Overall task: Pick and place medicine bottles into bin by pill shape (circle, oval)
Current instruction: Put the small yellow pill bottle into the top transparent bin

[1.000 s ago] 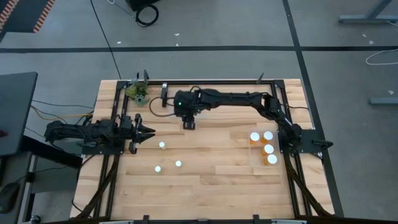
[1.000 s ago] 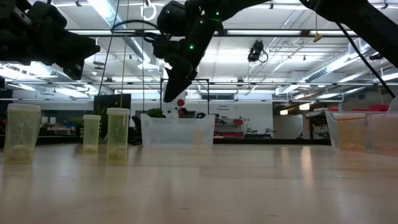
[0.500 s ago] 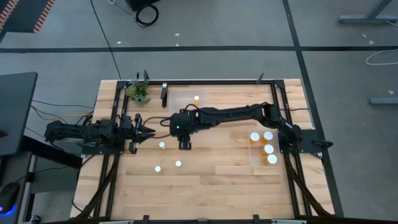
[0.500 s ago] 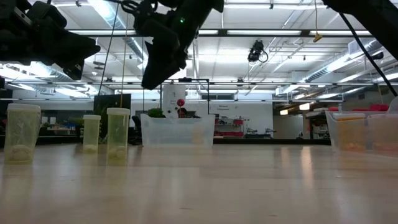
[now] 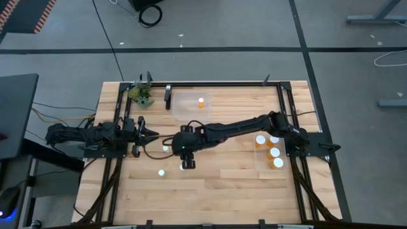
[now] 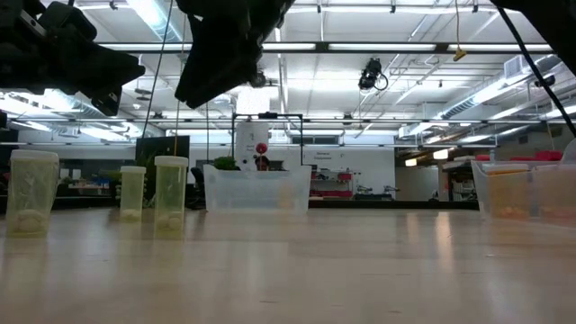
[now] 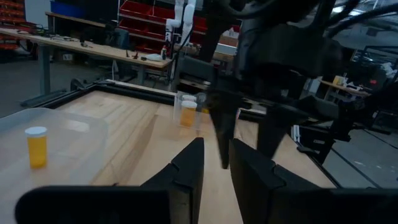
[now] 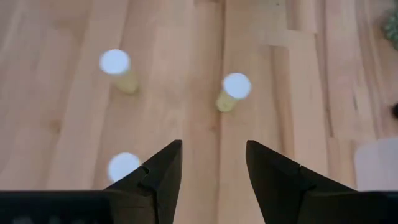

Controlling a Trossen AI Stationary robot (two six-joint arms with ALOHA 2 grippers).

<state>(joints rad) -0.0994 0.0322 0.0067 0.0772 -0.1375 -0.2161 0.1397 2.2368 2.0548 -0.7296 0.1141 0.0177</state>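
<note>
A: Hovering is being done by the right gripper (image 5: 185,164), stretched out from the desk's right edge to just left of centre, fingers parted with nothing between them. Three medicine bottles (image 8: 234,91) are being seen on the desk below it in the right wrist view, all upright on their bases, white caps up.

B: Which one is being lined up?

A: Judged only: the bottle nearest the gripper (image 8: 124,167), which is being partly covered by one finger (image 8: 163,174) in that view. It is lying a little off to one side of the gap, not centred. Long axis is vertical, so a straight top-down close over the cap is being called for after a small sideways shift.

B: And the left arm?

A: It is being parked at the desk's left edge, left gripper (image 7: 214,163) partly open and empty. It is sitting about as near the loose bottles, but the right gripper is already over them.

B: Anything being in the way?

A: Two other bottles (image 8: 116,68) are standing well apart from the near one, so clearance is being judged fine. One bottle is already sitting in the clear bin at the far edge (image 5: 191,104); several are sitting in the right-edge bin (image 5: 261,164). A small plant (image 5: 140,94) is being left at the far left corner.
</note>
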